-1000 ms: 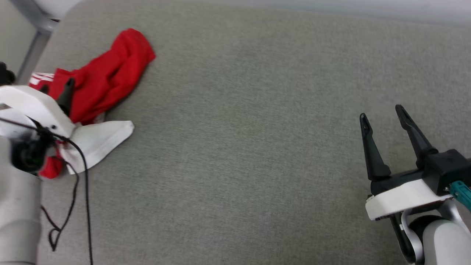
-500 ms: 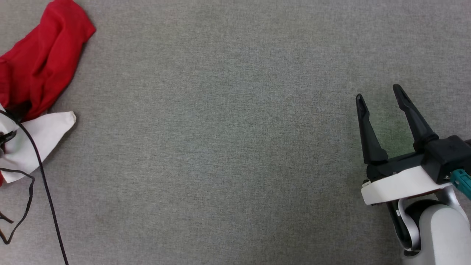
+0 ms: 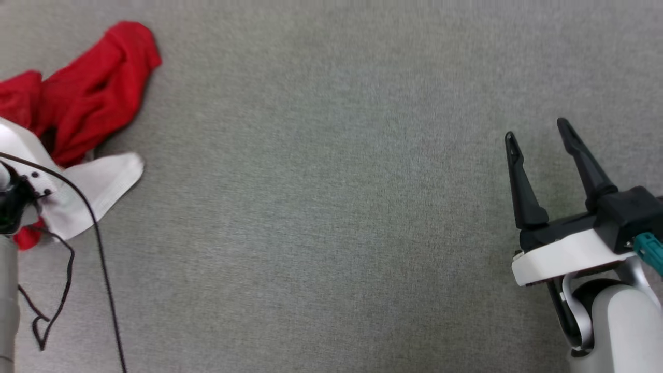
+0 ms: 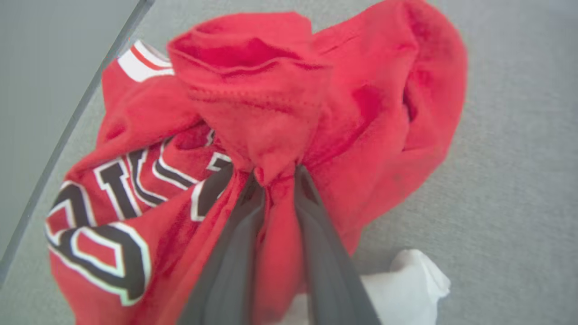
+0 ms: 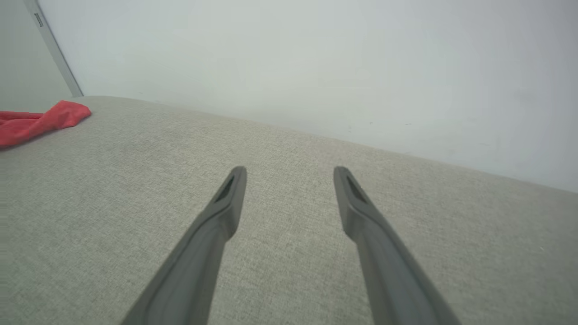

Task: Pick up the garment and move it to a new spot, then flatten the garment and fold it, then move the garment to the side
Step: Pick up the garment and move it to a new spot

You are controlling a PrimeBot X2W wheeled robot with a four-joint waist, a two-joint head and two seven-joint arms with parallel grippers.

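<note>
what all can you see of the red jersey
The garment is a soft red knit jersey, crumpled in a heap near the left edge of the grey cloth-covered surface. Black white-outlined lettering shows on a rumpled panel, red-white striped trim at one edge, and a white sleeve sticks out flat. The left gripper has its fingers pinched on a bunched red fold.

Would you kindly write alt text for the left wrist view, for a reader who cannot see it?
The left gripper pinches a fold of the crumpled red garment, its black white-outlined lettering showing, on a grey fabric surface.
</note>
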